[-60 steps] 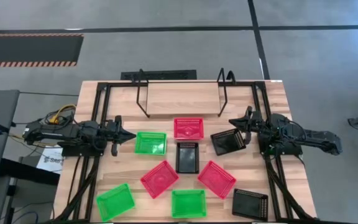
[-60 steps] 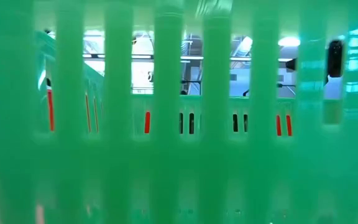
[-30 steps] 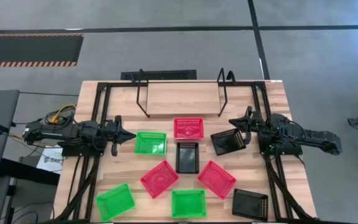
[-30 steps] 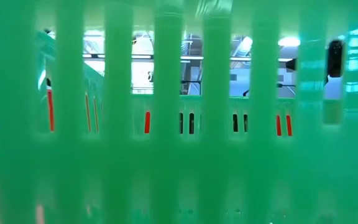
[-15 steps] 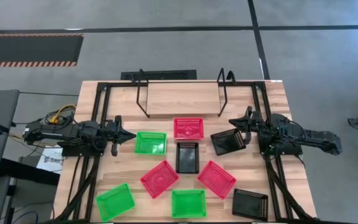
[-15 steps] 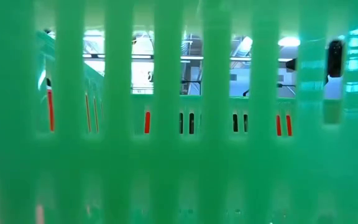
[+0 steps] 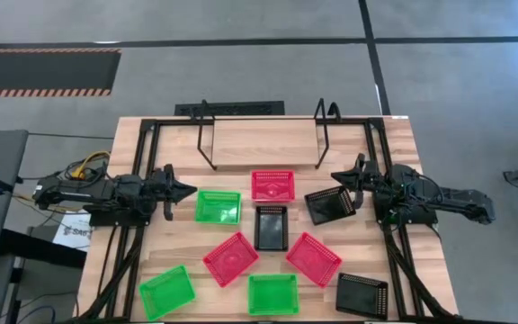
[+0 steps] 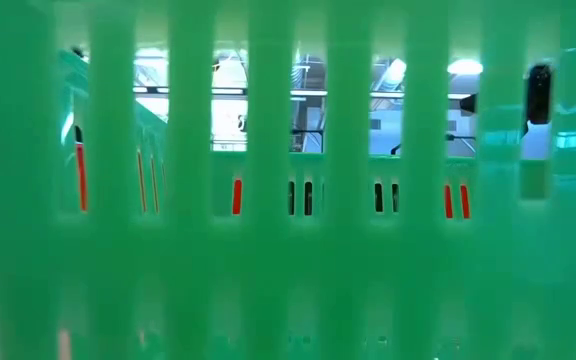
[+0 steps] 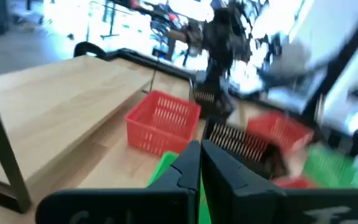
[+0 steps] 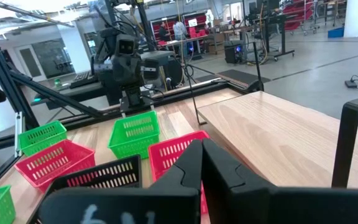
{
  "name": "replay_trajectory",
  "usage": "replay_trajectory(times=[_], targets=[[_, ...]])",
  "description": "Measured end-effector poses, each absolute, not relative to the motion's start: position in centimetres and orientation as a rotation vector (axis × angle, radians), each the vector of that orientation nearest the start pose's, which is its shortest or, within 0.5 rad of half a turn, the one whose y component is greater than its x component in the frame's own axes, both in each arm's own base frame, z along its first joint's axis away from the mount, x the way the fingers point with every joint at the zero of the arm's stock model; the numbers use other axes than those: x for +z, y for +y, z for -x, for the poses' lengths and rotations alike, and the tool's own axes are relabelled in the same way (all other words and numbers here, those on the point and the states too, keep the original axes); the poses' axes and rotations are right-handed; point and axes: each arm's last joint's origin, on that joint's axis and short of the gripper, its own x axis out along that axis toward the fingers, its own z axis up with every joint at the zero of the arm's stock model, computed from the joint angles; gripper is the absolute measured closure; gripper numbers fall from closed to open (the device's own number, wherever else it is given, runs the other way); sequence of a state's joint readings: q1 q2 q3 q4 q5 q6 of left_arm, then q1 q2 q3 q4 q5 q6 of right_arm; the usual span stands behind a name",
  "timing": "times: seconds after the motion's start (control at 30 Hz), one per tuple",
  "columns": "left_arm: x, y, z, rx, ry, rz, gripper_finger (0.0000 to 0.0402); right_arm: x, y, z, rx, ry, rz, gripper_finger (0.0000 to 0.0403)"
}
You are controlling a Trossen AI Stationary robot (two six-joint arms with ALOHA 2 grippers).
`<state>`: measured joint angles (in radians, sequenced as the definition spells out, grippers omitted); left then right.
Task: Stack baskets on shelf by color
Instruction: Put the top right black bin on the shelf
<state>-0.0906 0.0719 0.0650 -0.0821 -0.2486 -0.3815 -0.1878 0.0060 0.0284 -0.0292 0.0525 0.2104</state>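
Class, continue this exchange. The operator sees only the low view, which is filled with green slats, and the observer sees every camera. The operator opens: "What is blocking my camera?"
Observer: Probably the green basket at the middle of the table's front edge. It seems to stand right against your lens.
Operator: Is anything on the shelf?
Observer: No, the shelf holds no baskets. All nine lie singly on the tabletop.
Operator: And the arms?
Observer: The left gripper, shut, points at another green basket. The right gripper, shut, sits by a black basket.
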Motion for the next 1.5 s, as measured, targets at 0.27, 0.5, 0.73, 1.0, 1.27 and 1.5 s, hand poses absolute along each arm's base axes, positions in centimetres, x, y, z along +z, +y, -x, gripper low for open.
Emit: replay_trajectory(times=[0.27, 0.5, 0.73, 1.0, 1.27, 1.5], targets=[[17.5, 0.2, -9.7, 0.301, -0.033, 0.617, 0.0402, 17.7, -2.0, -9.4, -0.231, -0.106, -0.205, 0.0376], [17.5, 0.2, -9.7, 0.315, -0.043, 0.636, 0.0401, 19.4, -1.8, -9.2, -0.192, -0.288, -0.293, 0.0376], [17.0, 0.0, -9.7, 0.262, 0.02, 0.774, 0.0401, 20.6, -1.8, -8.8, -0.136, -0.431, -0.436, 0.0371], [17.0, 0.1, -9.7, 0.272, 0.019, 0.797, 0.0401, 20.7, -1.8, -8.7, -0.134, -0.442, -0.437, 0.0371], [18.0, 0.1, -9.7, 0.253, -0.07, 0.672, 0.0398, 21.6, -1.7, -8.4, -0.117, -0.502, -0.466, 0.0358], [20.2, 0.1, -9.5, 0.188, -0.272, 0.573, 0.0329, 25.6, -1.6, -7.4, -0.154, -0.435, -0.488, 0.0317]])
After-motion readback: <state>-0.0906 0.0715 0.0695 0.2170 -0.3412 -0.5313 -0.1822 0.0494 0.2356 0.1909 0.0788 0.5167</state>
